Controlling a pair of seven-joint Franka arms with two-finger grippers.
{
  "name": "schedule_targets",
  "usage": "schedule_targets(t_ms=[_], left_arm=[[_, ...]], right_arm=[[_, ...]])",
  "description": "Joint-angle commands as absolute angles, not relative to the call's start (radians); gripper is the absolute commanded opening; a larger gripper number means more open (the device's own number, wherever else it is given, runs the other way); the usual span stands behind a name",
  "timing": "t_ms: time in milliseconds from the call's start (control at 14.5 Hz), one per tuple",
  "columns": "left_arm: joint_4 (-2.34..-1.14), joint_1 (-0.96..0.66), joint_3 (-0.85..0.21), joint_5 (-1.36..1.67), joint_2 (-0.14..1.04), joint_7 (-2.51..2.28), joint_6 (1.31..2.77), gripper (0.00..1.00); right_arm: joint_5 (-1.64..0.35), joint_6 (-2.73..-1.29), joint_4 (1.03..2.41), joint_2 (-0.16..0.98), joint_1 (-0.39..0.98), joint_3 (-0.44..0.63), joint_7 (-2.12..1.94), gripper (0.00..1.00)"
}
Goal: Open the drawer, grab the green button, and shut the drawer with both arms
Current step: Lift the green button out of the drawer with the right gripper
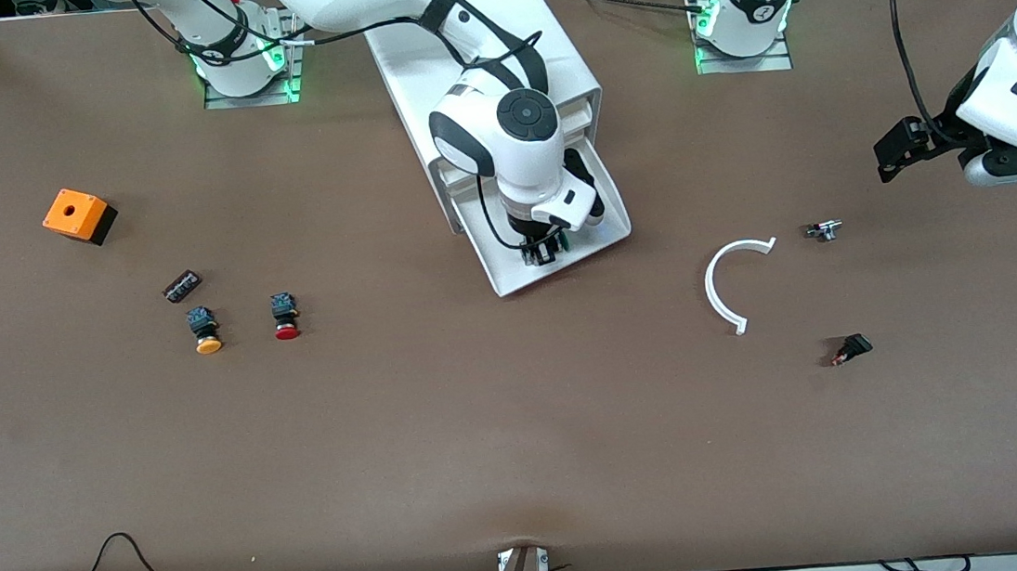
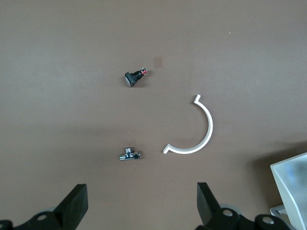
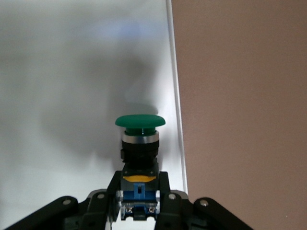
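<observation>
Right wrist view shows the right hand (image 3: 139, 196) clamped on the button (image 3: 139, 139) inside the drawer (image 1: 602, 237); the left hand (image 2: 141, 206) waits wide open, holding nothing, over the table (image 1: 486, 437).

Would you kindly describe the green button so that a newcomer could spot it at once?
Find the white cabinet between the arm bases; its bottom drawer is pulled out. The green button lies in that drawer, with the right gripper shut on its blue body. The other two buttons, capped red and orange-yellow, lie on the table.
</observation>
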State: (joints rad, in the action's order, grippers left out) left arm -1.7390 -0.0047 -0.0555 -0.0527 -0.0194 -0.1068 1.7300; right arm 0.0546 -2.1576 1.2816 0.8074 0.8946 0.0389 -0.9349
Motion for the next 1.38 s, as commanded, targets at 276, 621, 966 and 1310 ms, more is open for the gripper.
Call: schedule_targets(t_ms=[276, 621, 966, 1310], left_arm=[[-1.692, -0.008, -0.069, -0.032, 0.003, -0.087, 1.652, 1.0], [-1.671, -0.006, -0.069, -0.04, 0.017, -0.086, 1.586, 1.0], [-1.67, -0.015, -0.069, -0.031, 0.028, -0.089, 1.51, 1.0], [-1.667, -0.022, -0.138, -0.044, 0.139, -0.093, 1.383, 1.0]], right_arm=[[0.077, -2.117, 1.264, 0.73, 0.899, 0.089, -0.951, 0.15], [0.069, -2.085, 1.264, 0.675, 0.888, 0.165, -0.959, 0.15], [0.063, -2.097, 1.269, 0.676, 0.859, 0.267, -0.842, 0.15], [0.003, -2.109, 1.305, 0.68, 0.798, 0.321, -0.637, 0.12]])
